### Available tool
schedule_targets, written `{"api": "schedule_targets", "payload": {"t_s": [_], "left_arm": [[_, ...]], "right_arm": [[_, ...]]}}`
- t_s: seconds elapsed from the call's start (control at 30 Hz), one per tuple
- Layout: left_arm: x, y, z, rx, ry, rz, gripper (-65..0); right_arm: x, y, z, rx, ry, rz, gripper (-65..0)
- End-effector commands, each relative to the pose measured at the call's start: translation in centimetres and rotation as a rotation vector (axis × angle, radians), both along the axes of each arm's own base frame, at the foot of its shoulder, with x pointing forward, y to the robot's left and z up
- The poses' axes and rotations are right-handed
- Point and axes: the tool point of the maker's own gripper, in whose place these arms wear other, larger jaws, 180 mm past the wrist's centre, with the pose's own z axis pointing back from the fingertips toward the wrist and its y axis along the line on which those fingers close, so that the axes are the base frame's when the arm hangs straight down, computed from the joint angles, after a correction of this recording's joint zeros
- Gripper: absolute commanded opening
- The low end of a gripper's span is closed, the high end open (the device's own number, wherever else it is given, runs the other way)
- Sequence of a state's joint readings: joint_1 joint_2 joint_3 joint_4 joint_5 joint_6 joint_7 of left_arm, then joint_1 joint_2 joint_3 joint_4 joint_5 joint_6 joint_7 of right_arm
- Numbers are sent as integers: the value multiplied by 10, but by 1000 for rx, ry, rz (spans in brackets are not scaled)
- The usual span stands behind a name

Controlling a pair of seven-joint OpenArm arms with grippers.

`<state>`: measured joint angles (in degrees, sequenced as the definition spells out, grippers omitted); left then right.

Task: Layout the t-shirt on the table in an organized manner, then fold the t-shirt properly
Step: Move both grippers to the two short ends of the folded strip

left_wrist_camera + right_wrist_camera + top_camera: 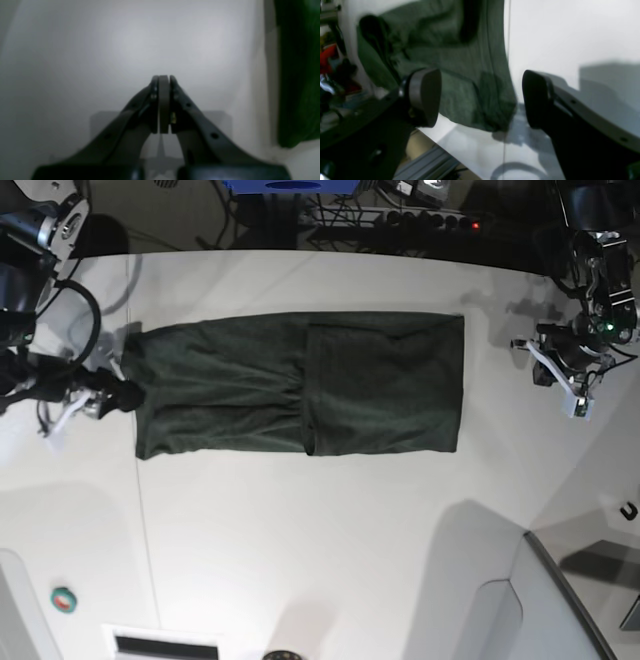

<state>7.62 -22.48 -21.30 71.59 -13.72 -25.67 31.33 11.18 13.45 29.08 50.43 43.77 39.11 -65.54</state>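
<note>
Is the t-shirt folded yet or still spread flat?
Partly folded: the t-shirt lies as a long band on the table, sleeves tucked in, one layer overlapping mid-length.

T-shirt (300,385) lying flat across the table (330,530), right gripper (100,395) at the t-shirt's left end, left gripper (553,370) beyond its right end, apart

T-shirt (300,384): folded into a long dark green band, flat across the white worktop (320,550). Right end effector (105,398) at the band's left end. Left end effector (560,368) apart, beyond the opposite end.
</note>
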Motion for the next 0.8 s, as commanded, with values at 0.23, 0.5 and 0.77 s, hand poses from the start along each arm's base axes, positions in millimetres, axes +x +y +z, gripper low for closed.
{"api": "schedule_targets", "payload": {"t_s": [0.23,0.5,0.77], "left_arm": [[32,-43,-1,-17,-14,-138,-650],[38,-48,-22,-70,30,-96,-650],[35,-43,-26,-13,57,-119,-650]], "right_arm": [[15,30,3,52,-48,33,-176],[13,-10,4,-3,-40,-8,-180],[25,-22,29,-71,-118,14,-182]]}}
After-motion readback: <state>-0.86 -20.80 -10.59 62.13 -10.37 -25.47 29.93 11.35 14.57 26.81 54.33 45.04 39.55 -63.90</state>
